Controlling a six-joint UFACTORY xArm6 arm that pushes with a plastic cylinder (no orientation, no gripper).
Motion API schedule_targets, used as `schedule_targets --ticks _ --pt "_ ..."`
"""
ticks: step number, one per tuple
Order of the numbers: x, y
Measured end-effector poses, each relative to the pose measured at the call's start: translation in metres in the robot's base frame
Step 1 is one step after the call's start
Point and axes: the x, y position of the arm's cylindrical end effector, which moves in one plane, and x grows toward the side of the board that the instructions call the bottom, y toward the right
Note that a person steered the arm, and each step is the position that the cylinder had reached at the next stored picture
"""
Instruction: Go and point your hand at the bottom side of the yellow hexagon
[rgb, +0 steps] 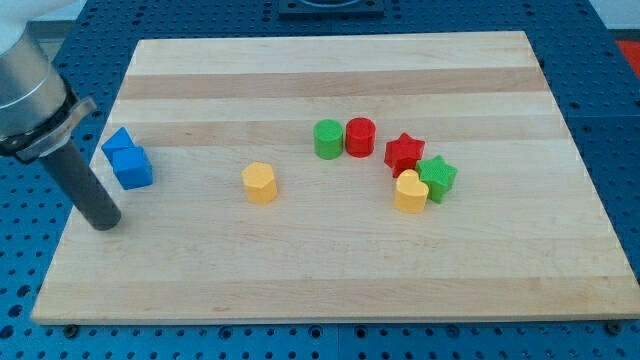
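The yellow hexagon (259, 183) sits on the wooden board (330, 270), left of the middle. My tip (104, 224) rests on the board near its left edge, well to the left of the yellow hexagon and slightly lower in the view. It is just below and left of two blue blocks, a blue cube (132, 167) and a blue triangular block (117, 142), without touching them. The rod slants up to the view's top left.
A green cylinder (327, 139) and a red cylinder (360, 136) stand side by side near the middle. To their right are a red star (404, 152), a green star (437, 177) and a yellow heart (410, 192), close together.
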Motion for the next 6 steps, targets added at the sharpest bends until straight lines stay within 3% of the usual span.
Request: schedule_targets --ticks 2,6 --pt "-0.034 -0.008" --pt "-0.027 -0.021"
